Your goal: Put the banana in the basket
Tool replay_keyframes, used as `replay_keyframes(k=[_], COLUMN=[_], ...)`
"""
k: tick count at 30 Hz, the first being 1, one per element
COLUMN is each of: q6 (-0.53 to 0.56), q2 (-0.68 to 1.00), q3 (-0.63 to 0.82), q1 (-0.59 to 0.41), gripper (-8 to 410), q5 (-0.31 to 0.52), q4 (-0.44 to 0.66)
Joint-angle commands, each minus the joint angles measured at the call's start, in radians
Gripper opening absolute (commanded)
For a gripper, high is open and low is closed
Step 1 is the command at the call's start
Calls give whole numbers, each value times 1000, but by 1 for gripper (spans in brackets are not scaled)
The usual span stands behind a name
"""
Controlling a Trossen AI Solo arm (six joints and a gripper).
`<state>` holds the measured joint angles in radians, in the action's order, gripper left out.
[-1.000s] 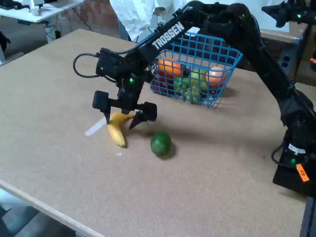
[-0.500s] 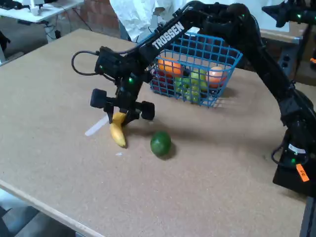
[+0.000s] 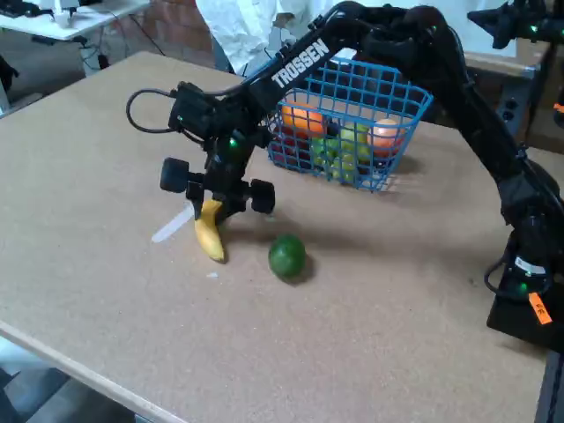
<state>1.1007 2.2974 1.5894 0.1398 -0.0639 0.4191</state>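
A small yellow banana (image 3: 210,234) lies on the brown tabletop at left of centre in the fixed view. My black gripper (image 3: 214,211) reaches down over the banana's upper end, and its fingers are closed in on that end. The banana's lower tip still rests on the table. The blue wire-mesh basket (image 3: 401,95) stands behind and to the right of the gripper, holding several fruits in orange, green and red.
A round green lime (image 3: 286,256) lies on the table just right of the banana. A pale flat strip (image 3: 170,226) lies left of the banana. The arm's base (image 3: 526,291) stands at the right table edge. The near table edge runs along the bottom left.
The gripper's fingers have drawn together from wide open onto the banana's upper end. The banana's top has turned slightly more upright. Lime and basket have not moved.
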Motion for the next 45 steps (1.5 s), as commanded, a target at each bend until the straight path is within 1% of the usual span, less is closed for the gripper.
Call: replay_keyframes(k=[1,8,13,22,24,25,30,33,35,39,42,45], q6=[-19,-113,-192,-282,-303,-317,-362,-365,-365,-366,-369,-381], q2=[0,-29,-79,-208,-243,-265,-369,-423,-458,-519,-554,-573], q3=[0,0,0,0,0,0,0,0,0,0,0,0], q1=[0,2,4,4,4,3,3,-6,-27,-87,-137,-193], gripper=[52,52,52,52,52,52,52,52,52,52,52,52], q5=[3,2,2,6,31,61,243,346,366,369,370,370], q4=[-13,-63,-64,-46,-15,6,136,215,269,360,409,426])
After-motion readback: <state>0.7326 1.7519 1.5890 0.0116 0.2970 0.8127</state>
